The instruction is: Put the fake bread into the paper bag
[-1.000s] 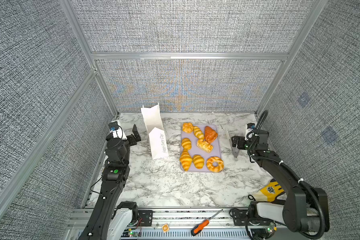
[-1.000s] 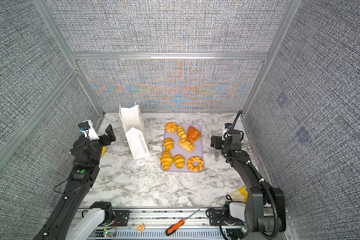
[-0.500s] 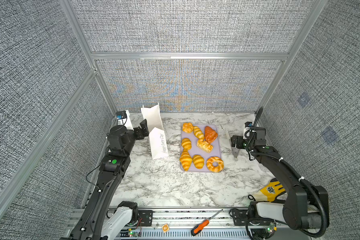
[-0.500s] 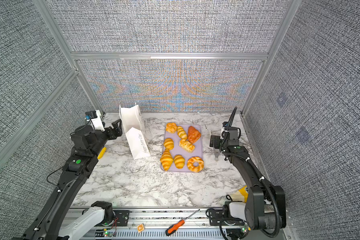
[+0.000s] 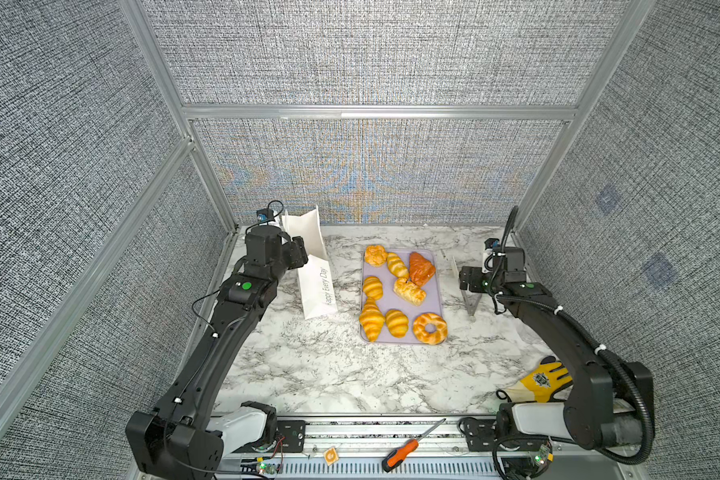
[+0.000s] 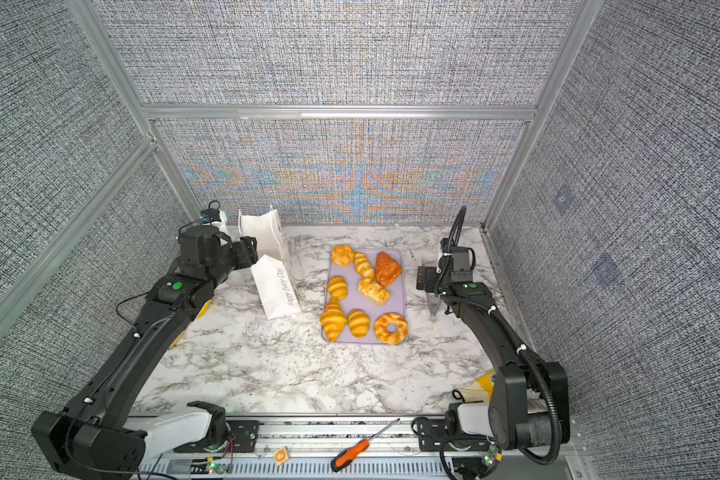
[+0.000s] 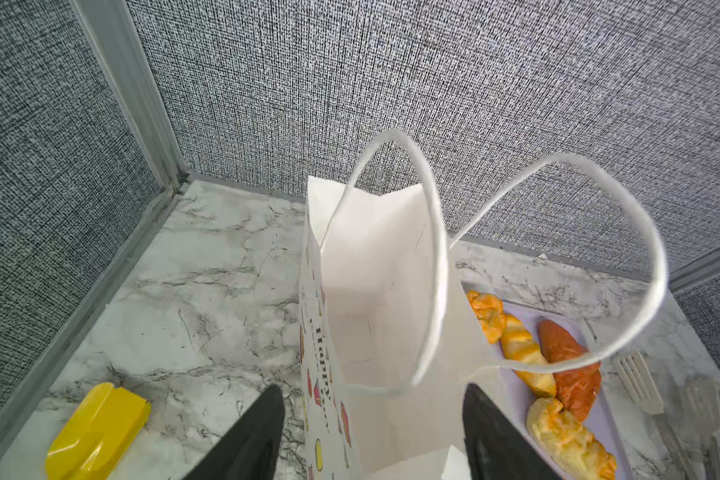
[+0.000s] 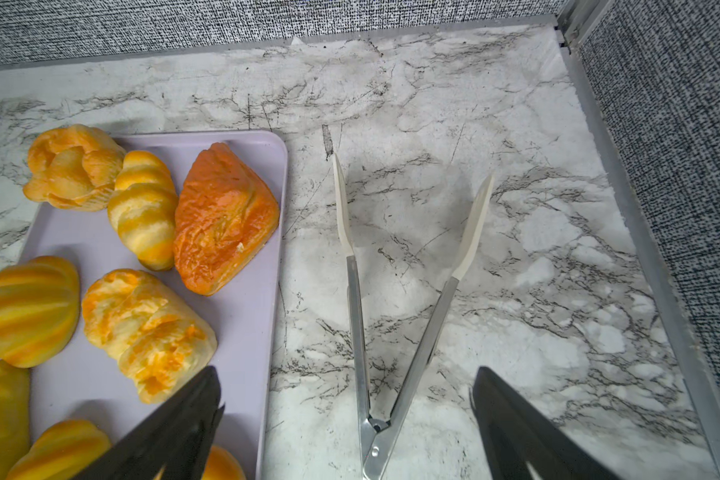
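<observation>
The white paper bag (image 5: 316,282) (image 6: 275,286) stands upright at the back left, its mouth open and its inside bare (image 7: 375,270). My left gripper (image 7: 377,419) (image 5: 302,257) hangs open at the bag's top, one finger (image 7: 267,419) outside the picture face and one finger (image 7: 487,419) on the tray side. Several fake bread pieces lie on the lilac tray (image 5: 432,303): a darker croissant (image 5: 421,268) (image 8: 225,216), a doughnut (image 5: 430,328), a bun (image 5: 376,254), a puff (image 8: 146,332). To the tray's right, my right gripper (image 8: 346,374) (image 5: 466,278) hovers open and empty over the tongs.
Metal tongs (image 8: 356,332) (image 5: 472,305) lie spread on the marble right of the tray. A yellow scoop (image 7: 96,428) sits left of the bag near the wall. A yellow glove (image 5: 541,380) lies front right; a screwdriver (image 5: 404,451) rests on the front rail.
My left arm has swung back and right, up to the bag's top, and its jaws have narrowed somewhat. The right gripper has shifted only slightly.
</observation>
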Action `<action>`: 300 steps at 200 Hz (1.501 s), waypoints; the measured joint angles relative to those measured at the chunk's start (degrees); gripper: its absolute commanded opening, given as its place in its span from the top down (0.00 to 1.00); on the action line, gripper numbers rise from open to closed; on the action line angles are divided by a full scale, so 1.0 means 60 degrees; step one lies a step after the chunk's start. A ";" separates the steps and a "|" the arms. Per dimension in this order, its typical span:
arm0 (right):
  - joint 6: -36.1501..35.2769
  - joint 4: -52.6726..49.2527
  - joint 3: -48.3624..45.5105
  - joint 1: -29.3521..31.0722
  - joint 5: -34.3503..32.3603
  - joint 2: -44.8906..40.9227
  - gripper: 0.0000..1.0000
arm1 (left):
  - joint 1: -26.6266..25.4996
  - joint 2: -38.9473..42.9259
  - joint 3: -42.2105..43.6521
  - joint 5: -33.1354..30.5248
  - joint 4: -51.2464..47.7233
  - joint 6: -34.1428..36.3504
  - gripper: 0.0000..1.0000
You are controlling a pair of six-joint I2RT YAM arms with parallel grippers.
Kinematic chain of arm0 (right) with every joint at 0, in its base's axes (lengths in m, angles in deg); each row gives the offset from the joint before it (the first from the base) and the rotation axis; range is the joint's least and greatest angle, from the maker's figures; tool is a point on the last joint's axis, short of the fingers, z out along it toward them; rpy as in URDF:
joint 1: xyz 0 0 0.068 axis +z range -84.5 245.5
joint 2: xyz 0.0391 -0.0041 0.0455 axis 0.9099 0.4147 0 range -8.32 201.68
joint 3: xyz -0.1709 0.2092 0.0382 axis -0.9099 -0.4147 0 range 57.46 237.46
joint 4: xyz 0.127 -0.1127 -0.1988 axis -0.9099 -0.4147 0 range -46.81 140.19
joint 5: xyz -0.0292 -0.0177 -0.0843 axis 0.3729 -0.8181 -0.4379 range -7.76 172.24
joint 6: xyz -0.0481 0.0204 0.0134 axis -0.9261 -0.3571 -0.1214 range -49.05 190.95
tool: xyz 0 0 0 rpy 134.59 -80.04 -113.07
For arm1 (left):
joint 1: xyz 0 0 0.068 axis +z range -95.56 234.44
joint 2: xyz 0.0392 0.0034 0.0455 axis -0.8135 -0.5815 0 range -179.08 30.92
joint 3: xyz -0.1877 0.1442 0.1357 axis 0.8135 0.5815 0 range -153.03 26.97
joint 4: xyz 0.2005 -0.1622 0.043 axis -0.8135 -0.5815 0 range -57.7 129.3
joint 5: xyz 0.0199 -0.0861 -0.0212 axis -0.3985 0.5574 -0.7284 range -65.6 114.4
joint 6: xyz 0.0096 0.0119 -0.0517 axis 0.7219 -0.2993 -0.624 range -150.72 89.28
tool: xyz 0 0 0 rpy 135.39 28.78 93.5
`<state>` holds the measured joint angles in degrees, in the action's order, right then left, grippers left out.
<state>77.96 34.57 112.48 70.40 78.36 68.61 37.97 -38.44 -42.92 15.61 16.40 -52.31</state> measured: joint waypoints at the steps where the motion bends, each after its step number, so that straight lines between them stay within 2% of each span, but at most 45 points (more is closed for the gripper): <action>1: -0.0004 -0.0004 0.0004 0.0000 -0.0007 0.0004 0.04 | 0.0000 -0.0011 -0.0011 0.0000 -0.0007 -0.0007 0.34; 90: -0.0007 -0.0419 0.0299 0.0051 -0.0091 0.0284 0.04 | 0.0022 -0.1045 -0.0776 0.0066 -0.0812 -0.0404 0.48; 145: -0.0044 -0.0597 0.0372 0.0051 -0.0120 0.0361 0.04 | 0.0208 -0.1322 -0.0911 0.0219 -0.0951 -0.0408 0.54; 196: -0.0044 -0.0714 0.0382 0.0051 -0.0127 0.0375 0.04 | 0.0331 -0.1617 -0.1231 0.0423 -0.1217 -0.0321 0.65; 260: -0.0044 -0.0849 0.0386 0.0051 -0.0127 0.0372 0.04 | 0.0408 -0.1727 -0.1315 0.0568 -0.1479 -0.0168 0.72; 300: -0.0047 -0.0863 0.0423 0.0051 -0.0189 0.0372 0.04 | 0.0452 -0.1752 -0.1392 0.0568 -0.1676 -0.0102 0.83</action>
<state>77.67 29.39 115.02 70.71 77.22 70.84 40.68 -48.96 -51.27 19.02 6.35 -52.92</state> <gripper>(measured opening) 0.962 0.206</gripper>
